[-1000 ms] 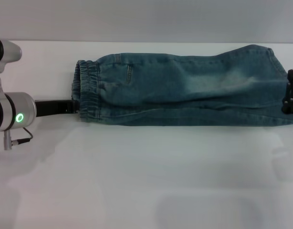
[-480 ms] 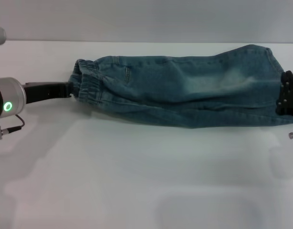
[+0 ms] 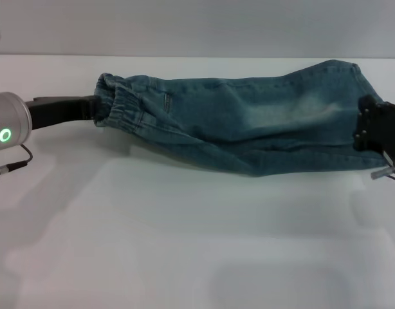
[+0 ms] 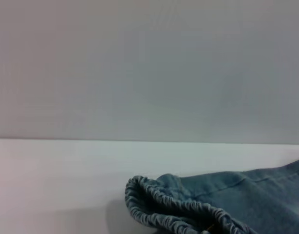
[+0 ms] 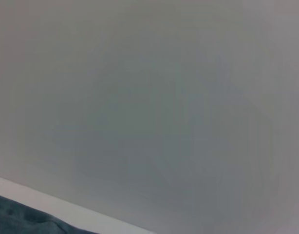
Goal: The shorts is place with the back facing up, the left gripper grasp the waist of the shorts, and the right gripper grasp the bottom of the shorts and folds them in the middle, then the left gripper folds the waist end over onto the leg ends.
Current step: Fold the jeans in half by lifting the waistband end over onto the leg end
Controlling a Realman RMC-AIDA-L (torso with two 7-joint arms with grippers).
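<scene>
The blue-green denim shorts [image 3: 249, 119] are folded lengthwise into a long band stretched across the white table. They sag in the middle and cast a shadow below. My left gripper [image 3: 92, 109], black on a silver arm with a green light, is shut on the gathered waist [image 3: 110, 103] at the left end. My right gripper [image 3: 363, 132] is shut on the bottom of the shorts [image 3: 352, 96] at the right end. The ruched waistband [image 4: 174, 209] shows close up in the left wrist view. A corner of denim [image 5: 23, 219] shows in the right wrist view.
The white table [image 3: 184, 244] spreads out in front of the shorts. A pale grey wall [image 3: 197, 26] rises behind the table's far edge.
The left gripper has pulled the waist up and slightly left. The right gripper has moved inward to the left with the leg hems. The band of denim has lifted and slackened.
</scene>
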